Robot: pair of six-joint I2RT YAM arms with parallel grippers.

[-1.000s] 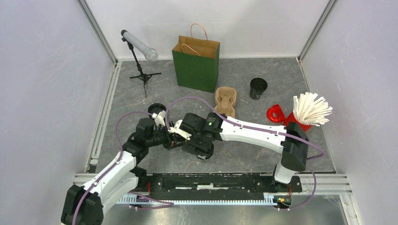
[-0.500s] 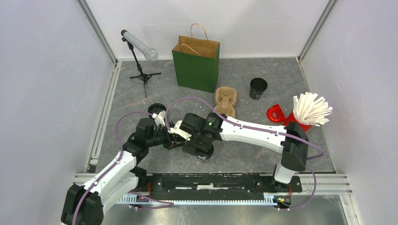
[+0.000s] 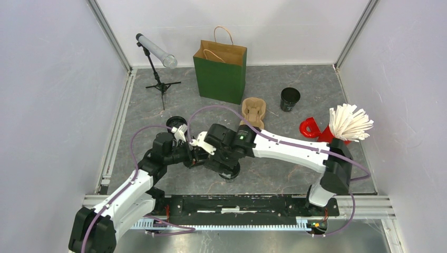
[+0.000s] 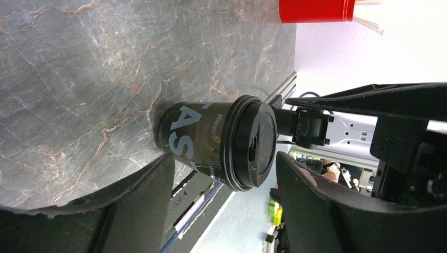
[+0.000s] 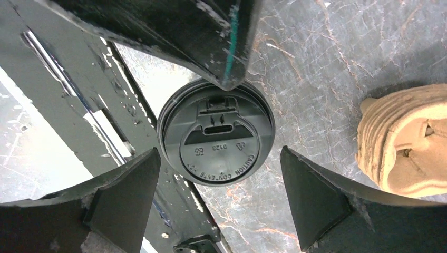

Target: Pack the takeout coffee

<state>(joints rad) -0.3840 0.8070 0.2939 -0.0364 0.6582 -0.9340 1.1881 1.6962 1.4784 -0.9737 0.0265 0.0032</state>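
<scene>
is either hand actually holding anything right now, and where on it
Nothing is held. The black lidded disposable cup stands on the grey table; the right hand hangs open above it, and the left hand is open beside it.

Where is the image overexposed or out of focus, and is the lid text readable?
Left wrist view: the wall beside the red cup is washed out white; the left tool's fingers are dark and soft. Right wrist view: the takeout coffee lid is sharp, its embossed text readable. Top view: even light.

The left arm (image 3: 138,182) and right arm (image 3: 287,149) meet over the counter (image 3: 274,176) — green bag (image 3: 221,79) at twelve o'clock, lidless black cup (image 3: 290,98) at two.
</scene>
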